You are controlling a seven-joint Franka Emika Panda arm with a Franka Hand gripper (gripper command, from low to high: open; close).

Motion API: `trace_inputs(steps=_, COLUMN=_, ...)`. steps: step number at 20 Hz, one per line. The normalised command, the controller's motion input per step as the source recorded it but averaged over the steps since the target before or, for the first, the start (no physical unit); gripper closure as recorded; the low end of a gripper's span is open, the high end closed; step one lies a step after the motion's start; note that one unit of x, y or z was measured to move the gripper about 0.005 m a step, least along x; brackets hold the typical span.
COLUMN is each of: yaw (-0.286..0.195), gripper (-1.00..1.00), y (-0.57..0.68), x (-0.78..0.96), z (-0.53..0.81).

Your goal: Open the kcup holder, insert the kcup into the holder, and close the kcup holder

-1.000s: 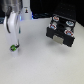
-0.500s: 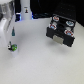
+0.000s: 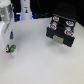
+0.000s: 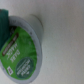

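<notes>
The claw (image 3: 10, 41) hovered at the exterior view's lower left, right over the kcup (image 3: 12, 49) on the bench (image 3: 42, 67) — whether open or closed, I couldn't tell. The kcup holder (image 3: 61, 29) sat upper right, drawer out. Grasping step, apparently — next, a clean pinch.

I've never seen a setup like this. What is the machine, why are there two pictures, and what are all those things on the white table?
It is a single robot arm with a two-fingered gripper at its end. One picture comes from a camera standing off the arm and shows the whole white table. The other comes from a camera on the arm's wrist, so it looks close up at the kcup, a small pod with a green top. The fingers are down at that pod; whether they grip it is unclear. On the exterior view's right sits the kcup holder, a black box with its drawer pulled open, showing rows of pods. The white thing behind is the arm's own base.
</notes>
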Motion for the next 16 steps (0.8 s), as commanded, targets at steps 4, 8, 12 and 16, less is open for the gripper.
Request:
trace_inputs(steps=4, yaw=-0.001, gripper=-1.00, y=0.02, x=0.03, z=0.09)
trace_inputs(steps=8, yaw=0.000, gripper=-1.00, y=0.09, x=0.01, z=0.36)
trace_inputs(steps=12, yaw=-0.004, gripper=-1.00, y=0.00, x=0.02, z=0.15)
trace_inputs(steps=16, yaw=-0.002, gripper=-1.00, y=0.00, x=0.33, z=0.04)
